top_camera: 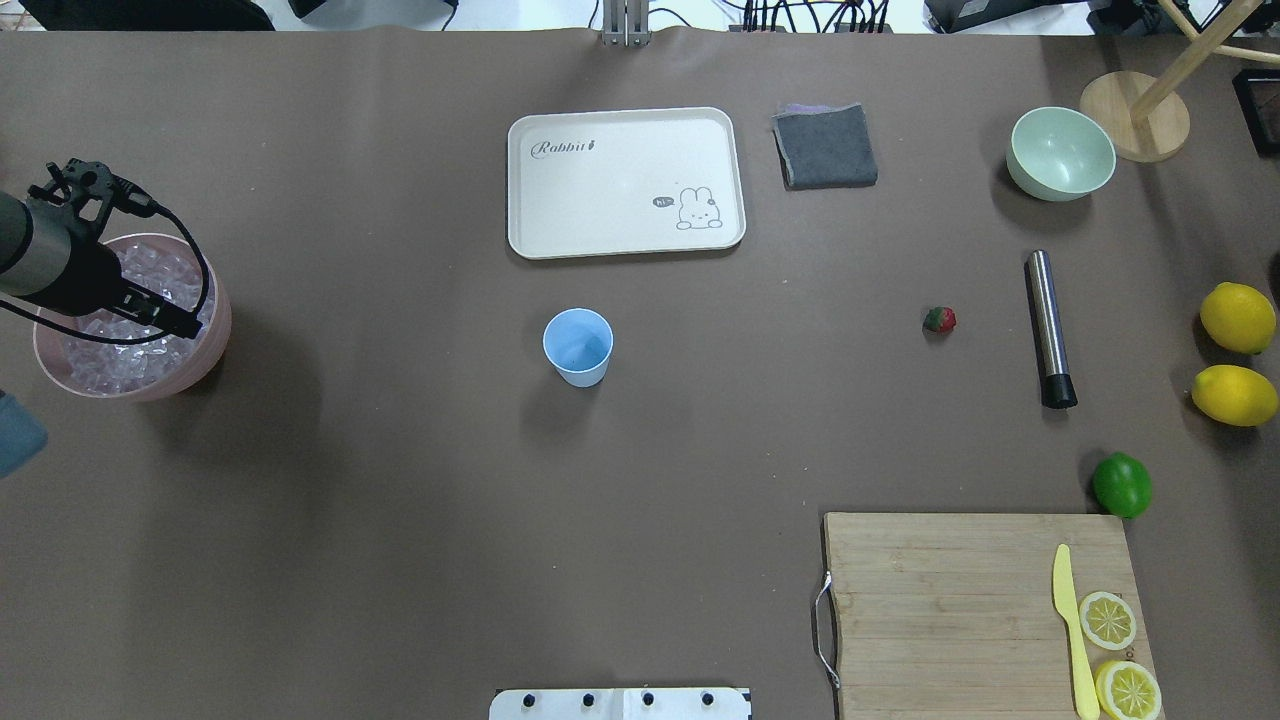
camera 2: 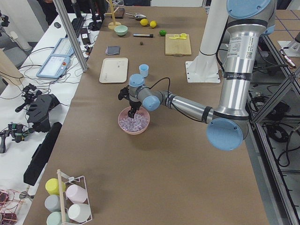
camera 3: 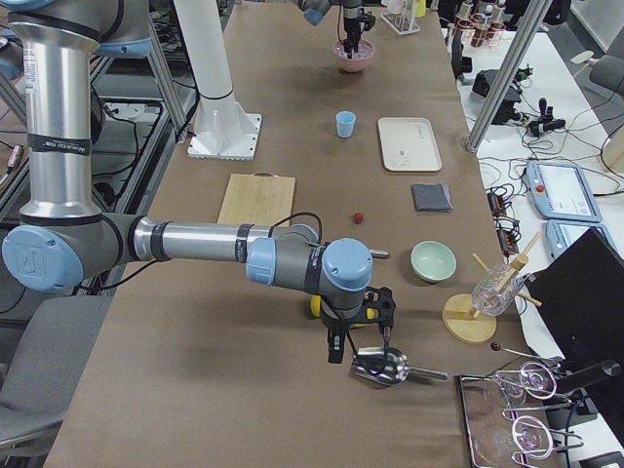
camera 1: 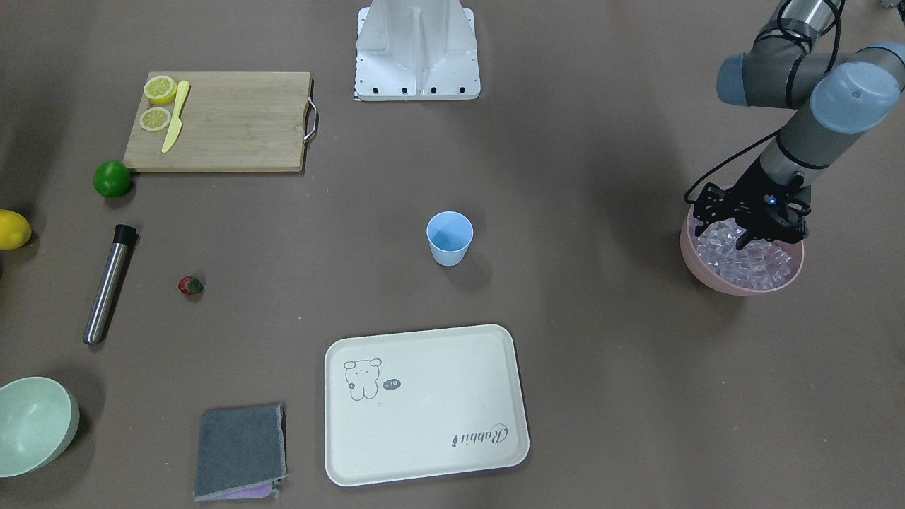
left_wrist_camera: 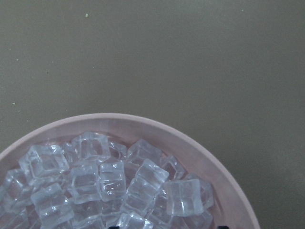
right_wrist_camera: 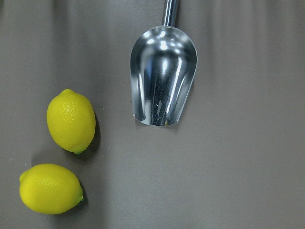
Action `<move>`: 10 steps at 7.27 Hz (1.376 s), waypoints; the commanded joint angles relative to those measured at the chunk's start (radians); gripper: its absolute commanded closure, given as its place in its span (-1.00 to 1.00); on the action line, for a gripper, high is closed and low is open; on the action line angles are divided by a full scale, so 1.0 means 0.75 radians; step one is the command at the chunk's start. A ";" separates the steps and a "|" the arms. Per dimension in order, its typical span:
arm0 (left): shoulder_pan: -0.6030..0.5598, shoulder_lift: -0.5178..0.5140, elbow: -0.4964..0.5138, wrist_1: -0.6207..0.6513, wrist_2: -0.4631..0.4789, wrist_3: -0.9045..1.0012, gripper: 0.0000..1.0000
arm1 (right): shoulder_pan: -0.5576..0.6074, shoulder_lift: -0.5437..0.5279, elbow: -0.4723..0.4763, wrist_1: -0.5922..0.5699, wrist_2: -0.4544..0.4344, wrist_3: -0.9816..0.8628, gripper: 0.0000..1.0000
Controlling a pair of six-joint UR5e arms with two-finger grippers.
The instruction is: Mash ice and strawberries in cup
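The light-blue cup (camera 1: 450,237) stands upright and empty mid-table, also in the overhead view (top_camera: 578,346). The strawberry (camera 1: 190,285) lies alone on the table, far from the cup. The ice (camera 1: 751,265) fills a pink bowl (camera 1: 707,277) at the table's end. My left gripper (camera 1: 749,240) hangs over that bowl with its tips down at the ice; in the left wrist view the ice (left_wrist_camera: 105,186) sits just beyond the tips, which stand apart and hold nothing. My right gripper (camera 3: 358,351) hovers over a metal scoop (right_wrist_camera: 164,76); it is open.
A steel muddler (camera 1: 109,283) lies near the strawberry. A lime (camera 1: 112,178), a cutting board (camera 1: 226,120) with lemon slices and a yellow knife, a pale green bowl (camera 1: 35,424), a grey cloth (camera 1: 240,449) and a cream tray (camera 1: 424,406) surround the cup. Two lemons (right_wrist_camera: 71,119) lie beside the scoop.
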 commanded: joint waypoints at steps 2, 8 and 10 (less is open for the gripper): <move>0.005 0.003 0.003 0.000 0.000 -0.002 -0.49 | 0.001 -0.001 0.002 0.002 0.001 0.000 -1.00; 0.007 0.005 -0.005 0.000 0.000 -0.002 0.52 | 0.001 -0.009 0.004 0.002 0.001 0.000 -1.00; -0.013 0.037 -0.067 0.002 -0.002 0.000 0.92 | 0.005 -0.011 0.010 0.000 0.001 0.000 -1.00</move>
